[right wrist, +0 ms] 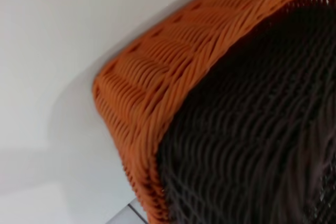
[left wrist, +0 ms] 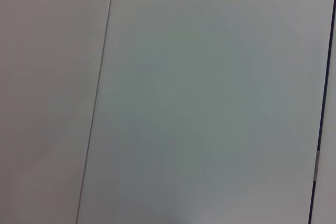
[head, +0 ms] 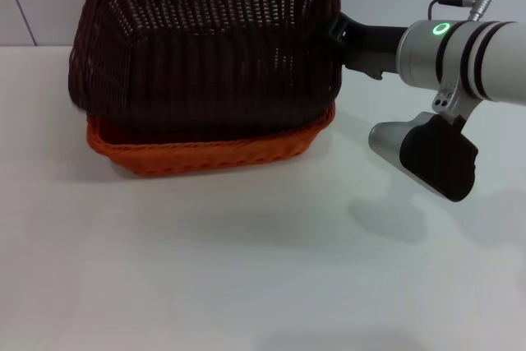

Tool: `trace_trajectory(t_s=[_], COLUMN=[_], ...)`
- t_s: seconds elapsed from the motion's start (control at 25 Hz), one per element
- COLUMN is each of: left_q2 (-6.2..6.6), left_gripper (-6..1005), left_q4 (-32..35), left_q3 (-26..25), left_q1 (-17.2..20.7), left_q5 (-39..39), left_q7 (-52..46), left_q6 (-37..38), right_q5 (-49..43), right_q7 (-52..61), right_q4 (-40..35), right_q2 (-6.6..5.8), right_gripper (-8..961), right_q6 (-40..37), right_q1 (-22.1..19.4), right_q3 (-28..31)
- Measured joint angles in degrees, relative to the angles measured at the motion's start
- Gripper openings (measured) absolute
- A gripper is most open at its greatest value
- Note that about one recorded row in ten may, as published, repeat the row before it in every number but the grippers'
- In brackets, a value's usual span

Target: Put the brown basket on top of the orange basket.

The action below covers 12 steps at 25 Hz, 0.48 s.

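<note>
The brown basket (head: 205, 47) is raised and tilted, its bottom sunk a little into the orange basket (head: 214, 154), which stands on the white table at the back. Its left end overhangs the orange rim. My right gripper (head: 335, 32) reaches in from the right and is opening to let go of the brown basket's right rim; its fingertips are mostly hidden by the weave. The right wrist view shows the dark weave (right wrist: 252, 129) pressed inside a corner of the orange basket (right wrist: 157, 77). My left gripper is out of view.
The white table (head: 246, 269) spreads in front of the baskets. My right arm's silver forearm (head: 468, 51) and black wrist camera housing (head: 440, 158) hang over the table's right side. The left wrist view shows only a pale panel (left wrist: 210, 103).
</note>
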Motion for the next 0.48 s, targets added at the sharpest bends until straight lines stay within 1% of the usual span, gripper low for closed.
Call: trace_trajectory(t_s=[0.04, 0.2, 0.24, 0.28, 0.44, 0.48], left_q2=[0.00, 0.02, 0.06, 0.06, 0.15, 0.15], left_gripper=[782, 782, 782, 782, 782, 782], left_q4=[0.1, 0.1, 0.1, 0.1, 0.1, 0.1], left_q3=[0.0, 0.0, 0.0, 0.0, 0.0, 0.0], left_q1=[-0.1, -0.2, -0.3, -0.3, -0.3, -0.3], left_q5=[0.0, 0.0, 0.0, 0.0, 0.0, 0.0], left_q7=[0.0, 0.0, 0.0, 0.0, 0.0, 0.0], left_q6=[-0.1, -0.2, -0.2, -0.2, -0.2, -0.2], right_q5=[0.7, 1.1, 1.1, 1.1, 1.4, 1.4], right_q7=[0.0, 0.0, 0.0, 0.0, 0.2, 0.2], right_q4=[-0.2, -1.6, -3.0, -3.0, -4.7, -4.7], right_q2=[0.01, 0.02, 0.05, 0.05, 0.11, 0.11], right_gripper=[285, 440, 468, 496, 608, 608], right_q6=[-1.2, -1.7, -1.9, -1.9, -2.6, -2.6], right_q1=[-0.5, -1.4, -2.3, -2.3, -4.9, -4.9], right_q3=[-0.5, -0.7, -0.8, -0.8, -1.4, -1.4])
